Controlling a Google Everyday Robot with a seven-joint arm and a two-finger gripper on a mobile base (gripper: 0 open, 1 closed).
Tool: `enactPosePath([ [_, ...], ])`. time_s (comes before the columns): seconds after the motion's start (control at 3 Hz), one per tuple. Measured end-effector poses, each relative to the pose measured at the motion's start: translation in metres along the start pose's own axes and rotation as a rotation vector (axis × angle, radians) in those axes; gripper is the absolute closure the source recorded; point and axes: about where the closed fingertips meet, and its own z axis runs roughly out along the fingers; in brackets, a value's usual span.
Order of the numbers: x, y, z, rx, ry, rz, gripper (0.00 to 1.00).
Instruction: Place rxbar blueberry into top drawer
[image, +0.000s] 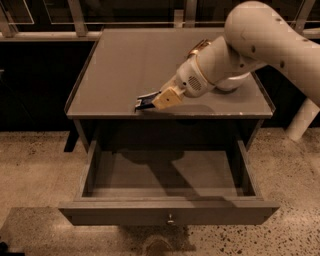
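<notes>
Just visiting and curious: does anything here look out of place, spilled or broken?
Nothing looks damaged or spilled. The top drawer stands wide open, which suits the job. The tool is low over the front edge of the tabletop, gripping the rxbar blueberry by one end.

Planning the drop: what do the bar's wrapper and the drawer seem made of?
The rxbar blueberry, held by the gripper at the front edge of the tabletop: dark film wrapper, probably plastic, slight sheen. The top drawer: matte grey-brown panels, likely laminate or painted wood; its knob glints like metal.
</notes>
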Motion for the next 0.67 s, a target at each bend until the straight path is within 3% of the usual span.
enactPosePath([
  [0.33, 0.005, 0.04, -0.026, 0.102, -0.057, 0.022, 1.0],
  [0.67, 0.033, 0.068, -0.035, 0.215, -0.109, 0.075, 1.0],
])
